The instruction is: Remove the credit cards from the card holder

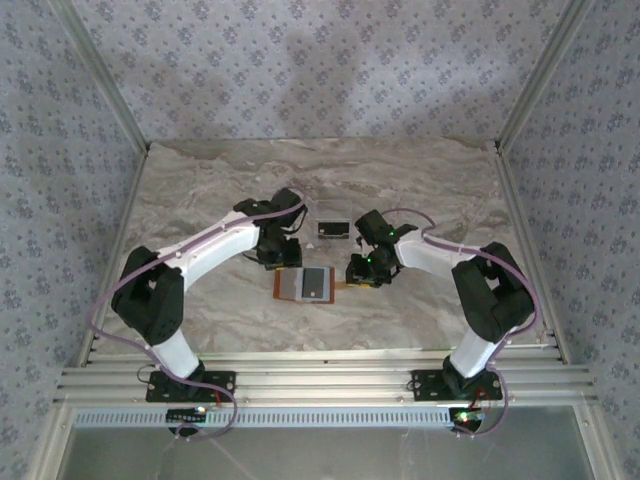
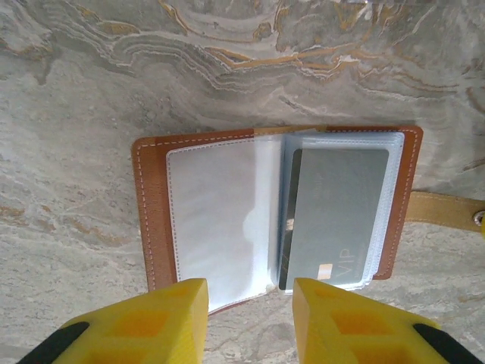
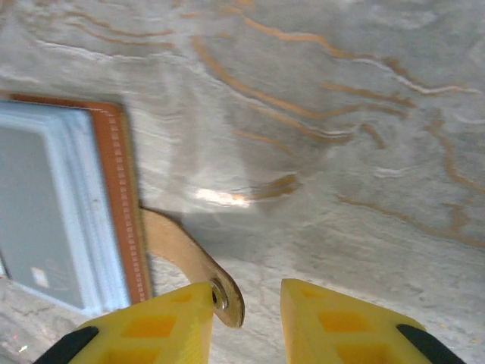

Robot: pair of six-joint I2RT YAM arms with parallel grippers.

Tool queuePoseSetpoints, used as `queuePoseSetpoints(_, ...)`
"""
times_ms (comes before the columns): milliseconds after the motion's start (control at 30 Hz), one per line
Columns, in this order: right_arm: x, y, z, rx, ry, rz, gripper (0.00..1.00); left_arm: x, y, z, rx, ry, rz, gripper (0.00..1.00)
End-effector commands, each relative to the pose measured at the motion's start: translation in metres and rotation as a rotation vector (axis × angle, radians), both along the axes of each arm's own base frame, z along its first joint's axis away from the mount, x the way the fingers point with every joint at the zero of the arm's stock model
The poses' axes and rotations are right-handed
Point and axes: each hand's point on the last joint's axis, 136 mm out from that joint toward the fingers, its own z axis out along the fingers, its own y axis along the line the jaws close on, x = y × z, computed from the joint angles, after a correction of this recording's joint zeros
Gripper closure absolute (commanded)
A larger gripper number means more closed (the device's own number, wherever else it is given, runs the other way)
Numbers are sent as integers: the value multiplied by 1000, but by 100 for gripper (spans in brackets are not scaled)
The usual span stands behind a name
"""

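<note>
The card holder (image 1: 305,284) lies open on the desk (image 1: 420,180), our left hand (image 2: 248,292) narrowly parted and empty at its edge, our right hand (image 3: 246,292) likewise beside the strap tab (image 3: 186,254); next, we judge, 1 hand must pinch the sleeved grey card (image 2: 333,216).

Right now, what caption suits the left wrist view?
Left gripper open at the unfolded card holder; one card sleeved.

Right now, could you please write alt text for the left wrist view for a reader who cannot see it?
An orange-brown card holder lies open on a marble-patterned table, a grey card marked VIP in its right half and the clear left sleeve looking empty. Two yellow fingers stand apart at the bottom edge, holding nothing.
</note>
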Motion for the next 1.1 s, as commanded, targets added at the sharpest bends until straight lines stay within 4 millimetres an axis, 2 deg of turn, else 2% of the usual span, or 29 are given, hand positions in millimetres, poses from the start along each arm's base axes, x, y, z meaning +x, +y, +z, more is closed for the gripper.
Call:
queuePoseSetpoints(0, 5, 10, 25, 21, -44, -3, 68, 1, -12, 20, -81, -22, -20, 65)
queuePoseSetpoints(67, 6, 16, 30, 33, -52, -1, 67, 3, -18, 18, -109, -18, -18, 67)
queuePoseSetpoints(167, 7, 24, 35, 45, -58, -4, 65, 4, -24, 4, -124, 18, -17, 71)
queuePoseSetpoints(367, 8, 37, 41, 49, -63, 10, 64, -1, -19, -29, -113, 78, 2, 82)
queuePoseSetpoints(500, 10, 24, 43, -58, -90, -3, 62, -6, -2, -51, -29, 103, 20, 85)
queuePoseSetpoints(700, 14, 9, 61, -141, -156, -16, 61, -15, -3, -75, -33, 162, 24, 87)
queuePoseSetpoints(767, 22, 16, 79, -102, -200, -21, 61, -19, -7, -79, -55, 184, 27, 88)
queuePoseSetpoints(833, 20, 26, 82, -50, -190, -7, 61, -17, -12, -81, -80, 177, 29, 88)
queuePoseSetpoints(1067, 17, 66, 62, 94, -99, 19, 61, -20, -14, -83, -86, 187, 29, 88)
